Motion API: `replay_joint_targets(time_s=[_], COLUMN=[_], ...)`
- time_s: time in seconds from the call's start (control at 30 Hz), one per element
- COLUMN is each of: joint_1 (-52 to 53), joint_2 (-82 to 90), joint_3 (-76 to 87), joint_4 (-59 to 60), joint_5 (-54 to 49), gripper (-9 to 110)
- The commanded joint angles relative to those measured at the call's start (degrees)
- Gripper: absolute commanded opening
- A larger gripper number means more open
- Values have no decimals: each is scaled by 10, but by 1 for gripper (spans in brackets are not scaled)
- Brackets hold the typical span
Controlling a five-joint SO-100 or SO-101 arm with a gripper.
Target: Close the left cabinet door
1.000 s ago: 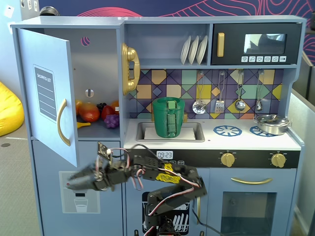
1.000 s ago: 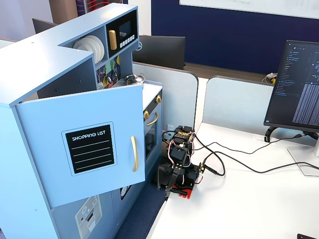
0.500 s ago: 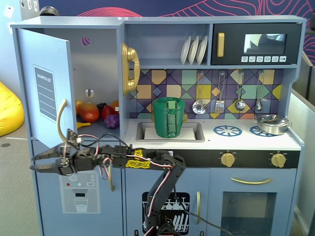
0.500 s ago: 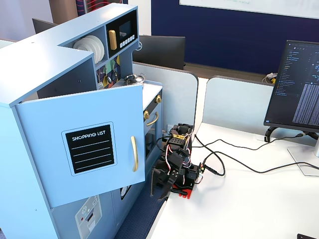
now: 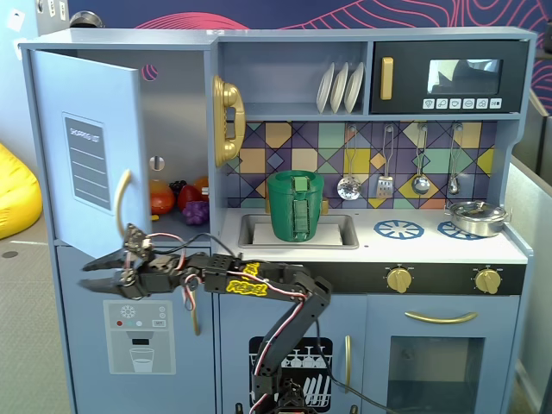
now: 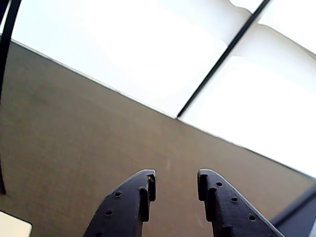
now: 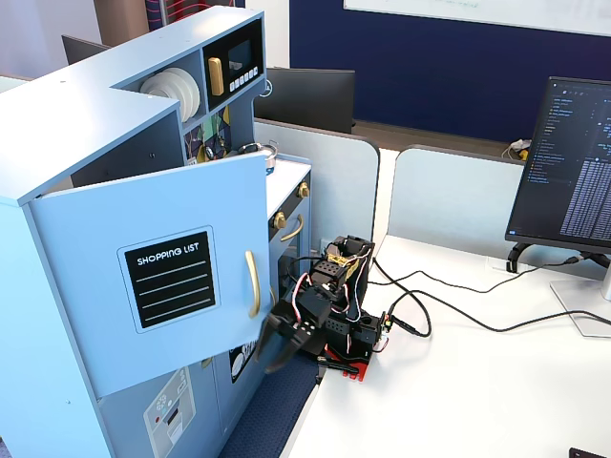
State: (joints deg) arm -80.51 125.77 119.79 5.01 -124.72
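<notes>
Task not complete. The left cabinet door (image 5: 90,151) stands swung well out from the toy kitchen (image 5: 371,259), toy fruit (image 5: 177,200) visible inside. The end effector (image 5: 89,274), spread and empty, sits just below the door's lower edge. White surface (image 7: 458,391) carries cables and a monitor (image 7: 565,162); office partitions behind.

Left cabinet door (image 5: 90,151) swung open; hand (image 5: 89,276) just below its lower edge, fixed view.
</notes>
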Motion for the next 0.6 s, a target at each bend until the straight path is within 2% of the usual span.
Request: replay_joint_targets(time_s=[0.0,0.17,0.33,0.47,0.57], joint_1=[93,245,368,403,356], joint_2=[77,98,47,18,65], joint_3=[36,84,65,46,63], joint_4=[-19,-42,-92,-111,-74], joint_5=[11,11,25,27,56], gripper=[0,0,0,0,0])
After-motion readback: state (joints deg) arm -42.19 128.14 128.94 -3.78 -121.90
